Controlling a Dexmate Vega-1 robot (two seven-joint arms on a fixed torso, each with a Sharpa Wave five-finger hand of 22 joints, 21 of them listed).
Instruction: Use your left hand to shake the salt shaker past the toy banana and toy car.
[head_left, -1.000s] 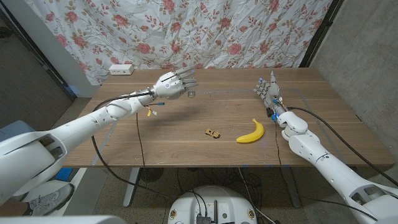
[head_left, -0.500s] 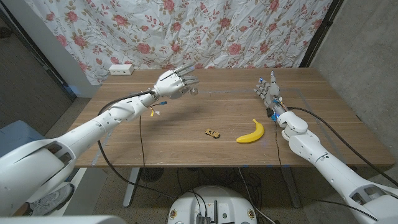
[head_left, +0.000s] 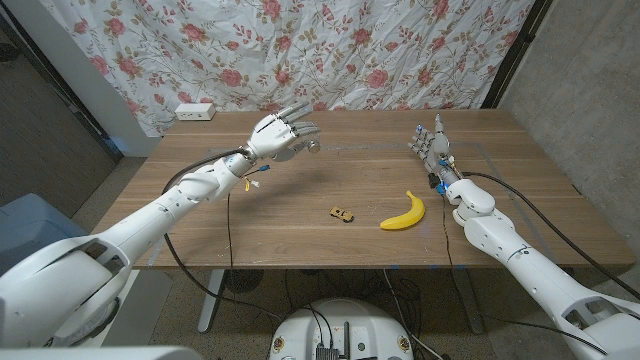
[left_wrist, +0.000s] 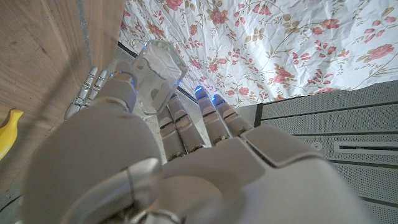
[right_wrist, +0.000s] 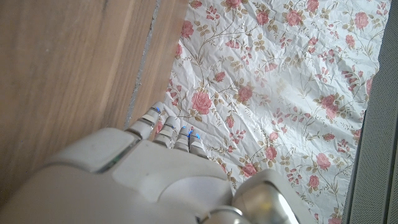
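left arm: stretched out from the near left corner over the counter (head_left: 300, 215), raised above its far-left part
left hand (head_left: 279, 135): held up off the counter, fingers (left_wrist: 186, 121) spread forward, pinching the shaker (left_wrist: 156, 76) between thumb and a finger
right arm: reaches along the counter's right side
right hand (head_left: 430, 143): near the counter's far right edge, held level, fingers pointing forward and together, holding nothing

light: even, fairly bright | shadows: soft under table (head_left: 300, 215) items | wrist views: near surfaces blurred
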